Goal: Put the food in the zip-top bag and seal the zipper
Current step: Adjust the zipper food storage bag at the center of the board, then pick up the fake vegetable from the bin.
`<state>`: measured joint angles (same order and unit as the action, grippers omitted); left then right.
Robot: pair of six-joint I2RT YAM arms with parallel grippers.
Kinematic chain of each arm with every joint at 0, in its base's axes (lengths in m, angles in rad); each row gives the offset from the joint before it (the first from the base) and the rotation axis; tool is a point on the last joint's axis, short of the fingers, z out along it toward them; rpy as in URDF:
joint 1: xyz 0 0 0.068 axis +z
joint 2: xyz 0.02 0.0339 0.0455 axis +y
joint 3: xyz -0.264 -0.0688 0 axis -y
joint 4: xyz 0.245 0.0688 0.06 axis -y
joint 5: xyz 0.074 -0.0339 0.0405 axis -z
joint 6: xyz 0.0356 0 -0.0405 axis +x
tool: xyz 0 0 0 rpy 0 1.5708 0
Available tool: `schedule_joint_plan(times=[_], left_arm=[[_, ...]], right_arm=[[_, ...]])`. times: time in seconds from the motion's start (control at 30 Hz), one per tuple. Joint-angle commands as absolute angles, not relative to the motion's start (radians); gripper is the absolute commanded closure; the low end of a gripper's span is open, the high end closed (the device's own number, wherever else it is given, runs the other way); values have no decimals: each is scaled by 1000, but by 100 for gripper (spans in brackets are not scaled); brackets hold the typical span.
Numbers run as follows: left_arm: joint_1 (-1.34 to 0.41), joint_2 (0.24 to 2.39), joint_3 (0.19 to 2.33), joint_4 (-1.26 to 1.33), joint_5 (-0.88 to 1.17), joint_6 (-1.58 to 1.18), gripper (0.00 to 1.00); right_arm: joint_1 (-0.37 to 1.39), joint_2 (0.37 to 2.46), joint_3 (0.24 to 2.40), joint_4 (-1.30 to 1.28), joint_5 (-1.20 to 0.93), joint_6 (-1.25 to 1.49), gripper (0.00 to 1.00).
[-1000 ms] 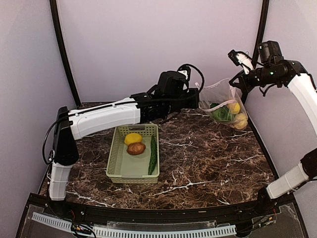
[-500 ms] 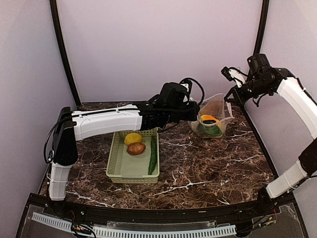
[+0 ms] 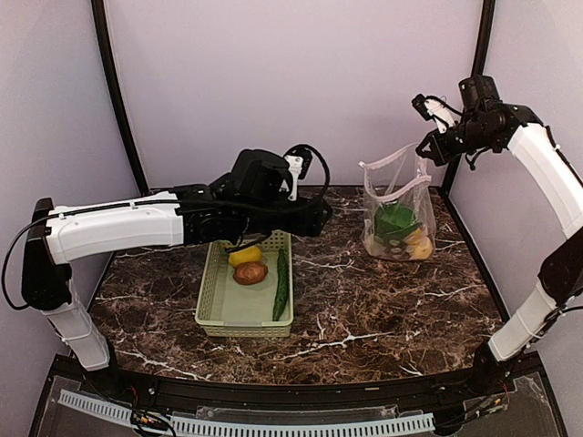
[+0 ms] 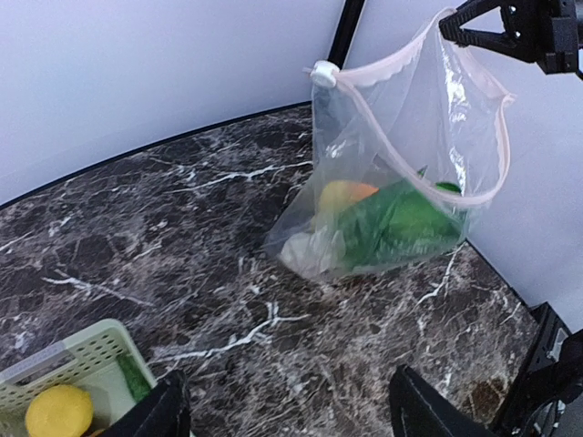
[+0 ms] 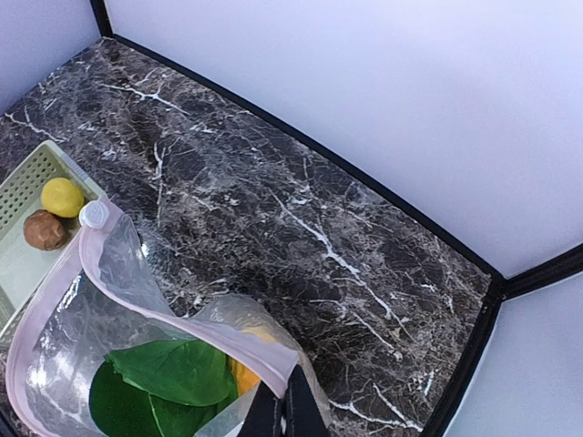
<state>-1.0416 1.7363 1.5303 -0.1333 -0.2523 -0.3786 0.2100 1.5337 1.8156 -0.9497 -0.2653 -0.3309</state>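
Note:
The zip-top bag (image 3: pixel 396 214) stands on the table at the back right, mouth open, hanging by one top corner from my right gripper (image 3: pixel 426 153), which is shut on the pale pink zipper (image 5: pixel 219 338). The white slider tab (image 4: pixel 323 75) sits at the opposite corner. Inside lie green bok choy (image 5: pixel 173 382) and an orange-yellow fruit (image 4: pixel 344 193). My left gripper (image 3: pixel 319 218) hovers left of the bag, apart from it, open with nothing between its fingers (image 4: pixel 168 414). A yellow lemon (image 3: pixel 244 256), brown potato (image 3: pixel 250 272) and dark green cucumber (image 3: pixel 281 284) lie in the basket.
The pale green lattice basket (image 3: pixel 219 309) sits mid-table beneath the left forearm. Purple walls and black corner posts (image 3: pixel 478 55) close in the back and sides, with the right wall just behind the bag.
The bag came down from the air onto the table. My left gripper opened, let go of the bag's edge and drew back leftward; the right gripper keeps hold of its corner.

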Motion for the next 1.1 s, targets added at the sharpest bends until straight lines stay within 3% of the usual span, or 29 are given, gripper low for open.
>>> schedule_joint_plan(times=[0.0, 0.23, 0.27, 0.37, 0.57, 0.8, 0.9, 1.03, 1.07], left_arm=[[-1040, 1644, 1424, -346, -368, -318, 25], [-1010, 1648, 1373, -597, -397, -303, 21], [-1007, 1649, 1368, -626, -414, -323, 10], [-993, 1642, 1369, -678, -457, -384, 2], [-976, 1671, 1467, -897, -471, -412, 1], [-974, 1548, 1357, -720, -501, -320, 1], [-973, 1552, 1373, -787, -700, -379, 1], [-963, 1612, 1420, -844, -664, -326, 1], [-961, 1619, 1405, -831, -638, -313, 6]], right_arm=[[171, 1578, 1903, -911, -223, -318, 100], [163, 1491, 1803, -889, -398, -296, 100], [165, 1471, 1766, -881, -442, -294, 100], [177, 1420, 1660, -869, -531, -292, 100], [186, 1373, 1500, -848, -541, -309, 100], [189, 1344, 1415, -843, -586, -307, 100], [188, 1323, 1393, -839, -596, -312, 100], [188, 1304, 1364, -829, -604, -314, 100], [188, 1304, 1361, -830, -605, -314, 100]])
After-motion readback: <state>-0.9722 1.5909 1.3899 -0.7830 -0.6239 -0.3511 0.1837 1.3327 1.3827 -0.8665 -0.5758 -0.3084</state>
